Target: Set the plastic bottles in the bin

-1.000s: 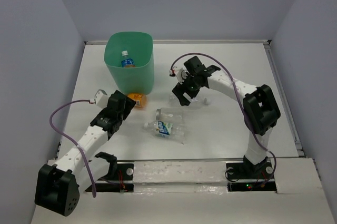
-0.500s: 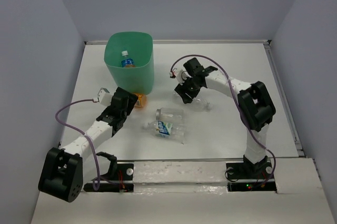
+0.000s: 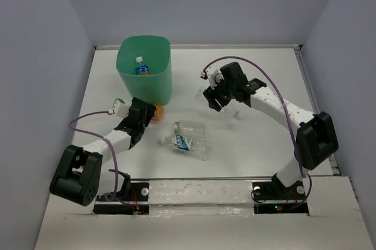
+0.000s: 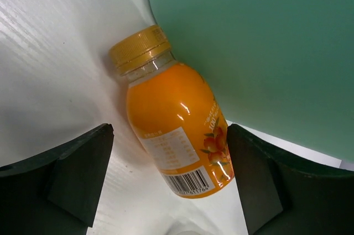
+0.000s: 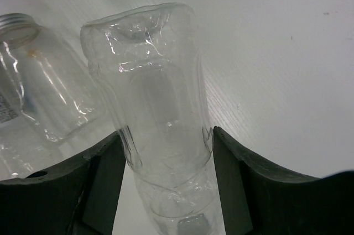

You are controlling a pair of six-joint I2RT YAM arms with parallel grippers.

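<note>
An orange bottle with a gold cap lies on the table against the foot of the mint-green bin. My left gripper is open and straddles its lower half: the right finger is at the bottle's side, the left finger stands apart. My right gripper is shut on a clear unlabelled bottle, both fingers pressed to its sides, right of the bin. A blue-labelled bottle lies inside the bin.
Two more bottles lie mid-table: a clear one and a crushed one with a blue-white label. The clear one shows left of my right gripper. The left gripper is close to the bin's wall.
My left gripper slid forward around the orange bottle and its jaws narrowed a little. My right gripper closed on the clear bottle and lifted it.
</note>
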